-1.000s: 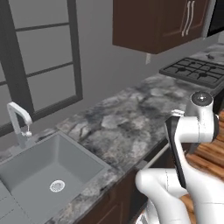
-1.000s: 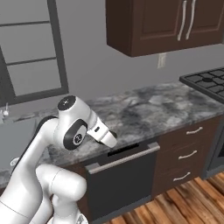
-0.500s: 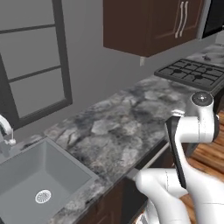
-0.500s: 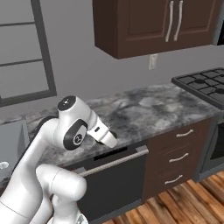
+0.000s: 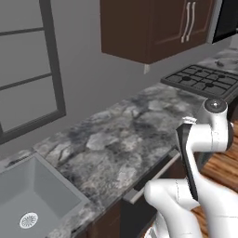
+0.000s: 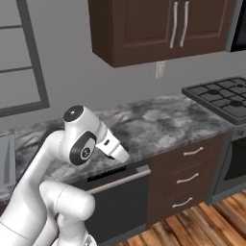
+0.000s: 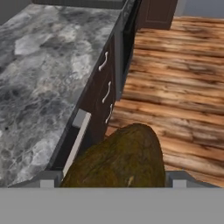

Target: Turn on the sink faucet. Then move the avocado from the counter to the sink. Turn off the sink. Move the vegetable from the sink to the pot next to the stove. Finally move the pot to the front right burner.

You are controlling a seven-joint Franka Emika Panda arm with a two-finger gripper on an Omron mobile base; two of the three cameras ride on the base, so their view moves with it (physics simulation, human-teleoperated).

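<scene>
Sliding left in both base views, the sink (image 5: 35, 195) nears the frame edge. Gripper (image 7: 112, 179) clamps the avocado (image 7: 118, 159), its long axis pointing away from the hand, above the counter (image 7: 30, 78) edge.

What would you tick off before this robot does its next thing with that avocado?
1. Avocado between the gripper fingers: ok.
2. Grip firm: cannot tell, contact is hidden.
3. Sink behind, stove ahead to the right: ok.
4. Pot beside the stove located: cannot tell.
5. Counter free of obstacles along the way: ok.
6. Avocado over the counter, not the floor: not ok, it hangs at the counter's edge.
</scene>
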